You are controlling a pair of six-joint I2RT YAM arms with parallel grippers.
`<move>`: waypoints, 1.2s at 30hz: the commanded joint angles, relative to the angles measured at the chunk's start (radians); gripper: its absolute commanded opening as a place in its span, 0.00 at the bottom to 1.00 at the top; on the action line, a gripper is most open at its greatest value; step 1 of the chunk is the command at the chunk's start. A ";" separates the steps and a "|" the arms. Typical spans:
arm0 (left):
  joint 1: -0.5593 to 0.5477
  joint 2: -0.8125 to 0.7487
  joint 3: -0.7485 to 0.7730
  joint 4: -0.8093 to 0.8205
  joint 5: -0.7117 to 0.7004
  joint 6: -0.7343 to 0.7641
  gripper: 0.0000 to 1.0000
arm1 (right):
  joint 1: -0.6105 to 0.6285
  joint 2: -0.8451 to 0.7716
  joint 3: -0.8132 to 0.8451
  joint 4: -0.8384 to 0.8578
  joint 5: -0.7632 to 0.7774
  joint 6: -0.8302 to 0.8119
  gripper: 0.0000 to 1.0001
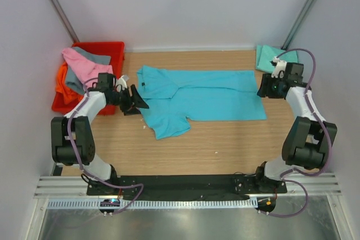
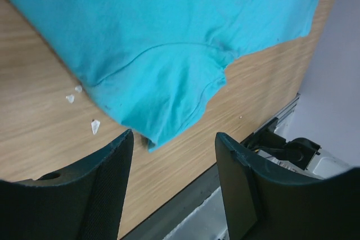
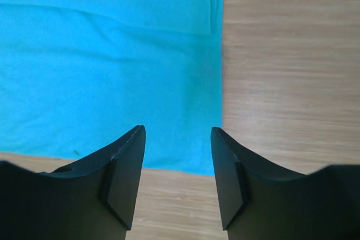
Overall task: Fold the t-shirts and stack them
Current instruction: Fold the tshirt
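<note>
The left gripper (image 2: pixel 174 139) and right gripper (image 3: pixel 178 133), jaws apart, flank the turquoise t-shirt (image 1: pixel 214 96).

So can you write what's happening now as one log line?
blue shirt: laid out | left gripper: open, empty | right gripper: open, empty

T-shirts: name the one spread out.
The bright turquoise t-shirt, mid-table; the pink, grey and orange ones are heaped in the red crate, the mint one folded, far right.

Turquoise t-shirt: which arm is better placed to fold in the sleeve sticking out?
Left, probably: the left pincer is open beside that sleeve; the right pincer is at the hem.
</note>
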 commanded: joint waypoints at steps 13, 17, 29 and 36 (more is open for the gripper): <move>-0.004 -0.312 -0.261 0.195 -0.127 -0.132 0.73 | -0.315 0.332 0.038 -0.186 -0.670 0.180 0.56; -0.004 -0.278 -0.293 0.201 -0.158 -0.155 0.73 | -0.322 0.383 0.049 -0.246 -0.624 0.114 0.54; -0.059 -0.157 -0.332 0.215 -0.184 -0.172 0.66 | -0.336 0.243 0.060 -0.335 -0.372 -0.036 0.58; -0.103 -0.077 -0.318 0.218 -0.186 -0.177 0.68 | -0.336 0.283 0.047 -0.333 -0.333 -0.050 0.58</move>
